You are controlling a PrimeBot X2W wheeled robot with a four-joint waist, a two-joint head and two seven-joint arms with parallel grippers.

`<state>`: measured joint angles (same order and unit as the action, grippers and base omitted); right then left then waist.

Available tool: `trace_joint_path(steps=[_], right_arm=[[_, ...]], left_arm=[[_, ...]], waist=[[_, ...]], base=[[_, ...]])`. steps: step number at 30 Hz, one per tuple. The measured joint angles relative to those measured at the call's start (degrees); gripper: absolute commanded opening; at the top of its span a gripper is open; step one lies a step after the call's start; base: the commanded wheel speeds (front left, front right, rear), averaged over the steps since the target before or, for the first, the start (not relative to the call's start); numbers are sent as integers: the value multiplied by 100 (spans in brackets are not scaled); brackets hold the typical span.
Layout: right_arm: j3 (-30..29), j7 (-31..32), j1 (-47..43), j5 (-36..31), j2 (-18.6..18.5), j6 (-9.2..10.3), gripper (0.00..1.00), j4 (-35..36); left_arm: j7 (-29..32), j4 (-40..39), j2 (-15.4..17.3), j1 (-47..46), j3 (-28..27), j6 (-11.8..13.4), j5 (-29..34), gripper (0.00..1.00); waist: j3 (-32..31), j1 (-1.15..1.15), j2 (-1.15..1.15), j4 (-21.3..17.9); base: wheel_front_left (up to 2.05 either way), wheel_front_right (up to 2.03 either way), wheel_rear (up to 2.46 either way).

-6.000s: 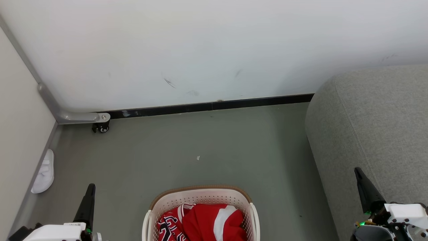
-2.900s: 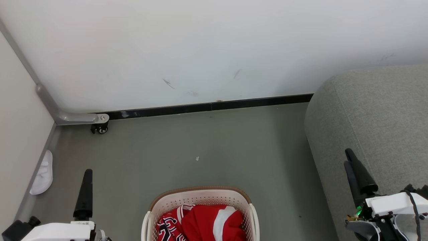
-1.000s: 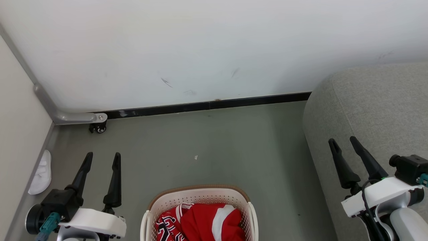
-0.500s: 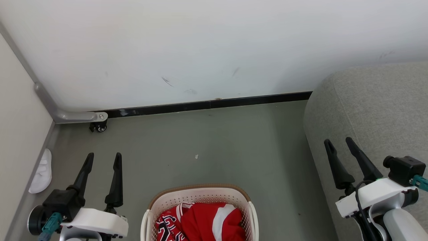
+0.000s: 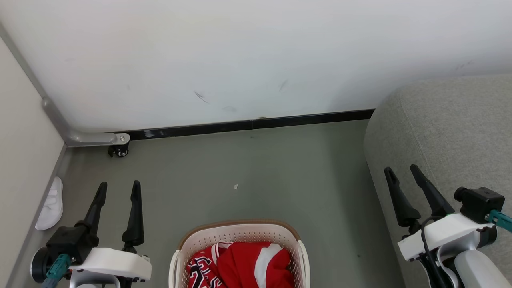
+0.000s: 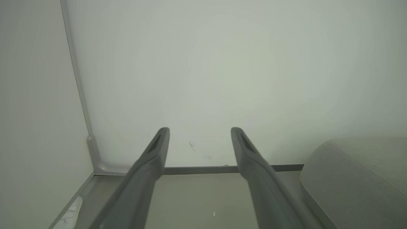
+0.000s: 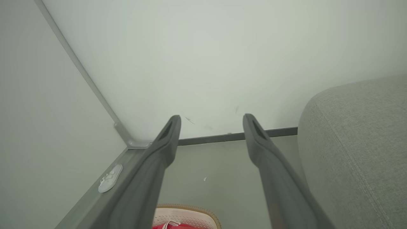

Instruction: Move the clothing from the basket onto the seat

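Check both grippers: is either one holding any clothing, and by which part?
Nothing is held. The left gripper and right gripper both stand open and empty, and the clothing lies in the basket, touched by neither.

Head view's bottom edge cuts off basket (image 5: pixel 240 236) and clothing (image 5: pixel 248 266); lettering (image 5: pixel 202 272) unreadable. Right edge cuts off seat (image 5: pixel 452 128). Pale speck (image 5: pixel 236 187) on floor (image 5: pixel 280 180) too small to identify.

Illegible black-and-white lettering (image 5: pixel 201 273) on the red clothing (image 5: pixel 248 266)
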<state>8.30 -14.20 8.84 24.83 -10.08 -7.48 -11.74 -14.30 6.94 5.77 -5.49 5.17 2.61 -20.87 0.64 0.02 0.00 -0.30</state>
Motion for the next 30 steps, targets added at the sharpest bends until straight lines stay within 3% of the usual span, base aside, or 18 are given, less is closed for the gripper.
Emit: trace_joint_path(steps=[30], right_arm=[[-13,0,0,-258,79,-1,100,-5]], left_arm=[[-15,74,-118,0,-134,-126,135,100]], waist=[[227,0,0,-34]], base=[[0,0,0]])
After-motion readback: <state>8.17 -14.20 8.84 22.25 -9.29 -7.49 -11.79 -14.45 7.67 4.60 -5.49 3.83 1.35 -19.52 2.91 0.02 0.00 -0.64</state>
